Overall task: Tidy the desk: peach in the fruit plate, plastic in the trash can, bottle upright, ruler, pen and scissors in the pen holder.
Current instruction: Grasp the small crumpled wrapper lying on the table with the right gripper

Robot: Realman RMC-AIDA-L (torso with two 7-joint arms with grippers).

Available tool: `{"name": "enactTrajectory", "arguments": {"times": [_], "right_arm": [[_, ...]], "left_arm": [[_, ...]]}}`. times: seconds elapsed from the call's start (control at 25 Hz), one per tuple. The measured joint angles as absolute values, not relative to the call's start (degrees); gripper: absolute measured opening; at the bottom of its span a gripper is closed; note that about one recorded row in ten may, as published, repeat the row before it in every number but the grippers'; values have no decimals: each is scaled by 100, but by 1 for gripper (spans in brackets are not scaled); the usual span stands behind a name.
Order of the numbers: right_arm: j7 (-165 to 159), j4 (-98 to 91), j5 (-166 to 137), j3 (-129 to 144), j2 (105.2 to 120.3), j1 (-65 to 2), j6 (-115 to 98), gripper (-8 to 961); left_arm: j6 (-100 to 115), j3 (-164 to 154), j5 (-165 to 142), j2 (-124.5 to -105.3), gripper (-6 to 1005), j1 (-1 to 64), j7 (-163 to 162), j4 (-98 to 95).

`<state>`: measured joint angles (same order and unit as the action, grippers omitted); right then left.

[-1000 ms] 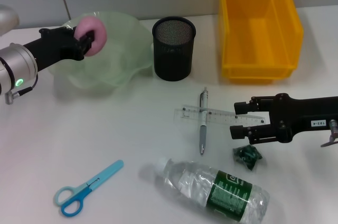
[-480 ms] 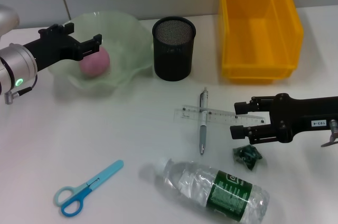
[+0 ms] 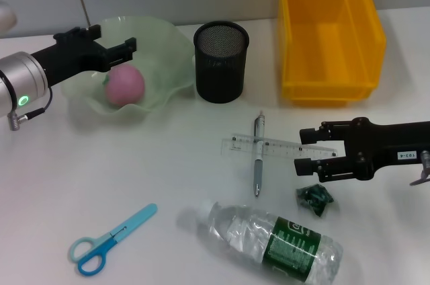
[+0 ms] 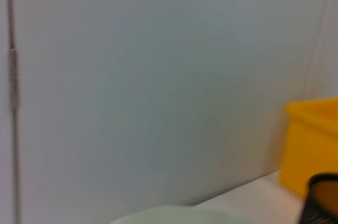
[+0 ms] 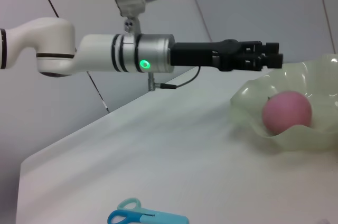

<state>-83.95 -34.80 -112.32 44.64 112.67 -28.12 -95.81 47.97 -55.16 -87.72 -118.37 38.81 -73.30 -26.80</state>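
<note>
While the peach (image 3: 125, 85) sits in the fruit plate (image 3: 161, 43), the left end effector (image 3: 113, 46) hovers above it, open, and the right end effector (image 3: 304, 150) rests open beside the ruler (image 3: 279, 147).

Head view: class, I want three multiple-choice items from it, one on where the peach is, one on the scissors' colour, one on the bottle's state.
1. Where is the peach?
A. in the plate
B. in the bin
C. in the left pincer

2. What colour are the scissors?
A. red
B. blue
C. yellow

3. How is the bottle?
A. upright
B. inside the holder
C. lying on its side

Answers: 1 A, it rests in the plate below the open left pincer; 2 B, handles and blades are blue; 3 C, it lies flat on the desk.
</note>
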Motion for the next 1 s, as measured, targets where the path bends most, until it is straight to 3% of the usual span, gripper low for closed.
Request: {"name": "enactTrajectory", "arguments": {"times": [0.24, 0.56, 1.0], "right_arm": [[-8464, -3566, -11232, 4465, 11231, -2808, -9620, 749], [-8971, -3925, -11290, 4514, 11159, -2858, -9890, 748], [-9892, -4486, -11849, 4533, 11102, -3151, -10437, 746]], "left_arm": [[6565, -5520, -9127, -11703, 825, 3409, -8588, -3473], [8633, -5483, -9215, -11383, 823, 2766, -9155, -3748], [9459, -5522, -9347, -11421, 821, 2445, -8731, -3724]]}}
